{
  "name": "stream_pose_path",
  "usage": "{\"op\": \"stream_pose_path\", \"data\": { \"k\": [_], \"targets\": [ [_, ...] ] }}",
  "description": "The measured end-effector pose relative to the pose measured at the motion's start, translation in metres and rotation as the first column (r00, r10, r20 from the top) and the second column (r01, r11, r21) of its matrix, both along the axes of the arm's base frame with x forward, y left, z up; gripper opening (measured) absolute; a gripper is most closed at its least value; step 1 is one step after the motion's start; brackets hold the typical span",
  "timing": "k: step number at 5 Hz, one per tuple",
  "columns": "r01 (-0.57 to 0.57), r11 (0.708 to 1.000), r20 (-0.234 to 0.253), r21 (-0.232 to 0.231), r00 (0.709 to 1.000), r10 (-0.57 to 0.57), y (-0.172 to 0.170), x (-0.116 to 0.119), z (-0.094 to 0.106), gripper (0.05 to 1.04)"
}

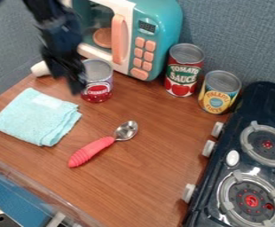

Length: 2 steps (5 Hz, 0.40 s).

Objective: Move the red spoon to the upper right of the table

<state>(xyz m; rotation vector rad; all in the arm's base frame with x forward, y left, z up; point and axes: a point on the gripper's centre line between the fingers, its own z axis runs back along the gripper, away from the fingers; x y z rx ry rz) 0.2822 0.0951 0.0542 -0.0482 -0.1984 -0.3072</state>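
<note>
My black gripper [72, 79] hangs at the upper left, in front of the toy microwave and just left of the cherry can, partly overlapping it in the view. The spoon [91, 151] lies on the wooden table [158, 177] near the middle, with its ridged red handle toward the lower left and its metal bowl toward the upper right. It is below and to the right of the gripper, apart from it.
A folded light-blue cloth [36, 116] lies at the left. The cherry can [98, 82], tomato sauce can [183, 71] and yellow-labelled can [218, 92] stand along the back, by the teal microwave [158, 26]. A black stove [225, 177] borders the right side.
</note>
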Motion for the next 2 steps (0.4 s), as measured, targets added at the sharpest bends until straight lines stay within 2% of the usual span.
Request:
{"op": "stream_pose_path", "data": {
  "k": [1, 2],
  "targets": [
    [0.079, 0.997, -0.072, 0.022, 0.994, -0.077, -0.050, 0.006, -0.021, 1.001],
    [0.123, 0.989, -0.139, 0.079, 0.984, -0.111, -0.074, 0.005, -0.040, 1.001]
  ]
}}
